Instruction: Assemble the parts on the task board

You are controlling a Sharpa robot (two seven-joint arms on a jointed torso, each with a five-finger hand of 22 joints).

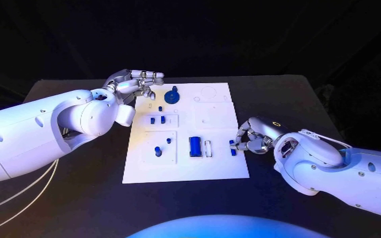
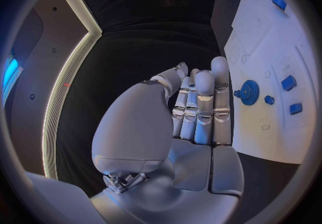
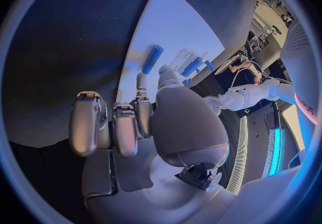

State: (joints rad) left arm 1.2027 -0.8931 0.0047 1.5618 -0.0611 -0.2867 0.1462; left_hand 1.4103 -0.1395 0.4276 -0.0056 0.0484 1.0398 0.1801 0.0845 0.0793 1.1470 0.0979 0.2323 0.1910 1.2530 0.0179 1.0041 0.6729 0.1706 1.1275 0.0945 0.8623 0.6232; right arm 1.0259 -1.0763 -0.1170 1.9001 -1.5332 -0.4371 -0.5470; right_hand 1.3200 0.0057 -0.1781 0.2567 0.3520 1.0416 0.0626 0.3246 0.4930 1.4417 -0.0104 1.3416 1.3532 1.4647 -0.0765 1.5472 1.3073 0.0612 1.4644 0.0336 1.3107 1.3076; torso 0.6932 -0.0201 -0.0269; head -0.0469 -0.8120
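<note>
Left hand [image 1: 136, 85]: at the far left corner of the task board [image 1: 222, 161], above its edge; the fingers [image 2: 204, 107] lie straight and side by side with nothing in them, and the left wrist view shows them just beside the gear without clear contact.
Gear [image 1: 172, 96]: a round blue toothed part near the board's far left corner, lying flat on the plate.
Small parts, left column: two short blue pieces [image 1: 158, 120] sit side by side in a shallow square recess; nearer the robot, two small blue pegs stand in a second square recess.
Long block [image 1: 194, 146]: a dark blue upright-sided bar in the middle of the board's near half, with a thin pale slot [image 1: 208, 149] just to its right.
Right half of board: faint outlines of a circle and square recesses; whether anything sits in them cannot be told.
Right hand [image 1: 252, 138]: at the board's right edge, fingers curled inward around a small blue part [image 1: 233, 147], which is a little in from the edge of the plate.
Table [image 1: 79, 194]: black, carrying the board at its centre.
</note>
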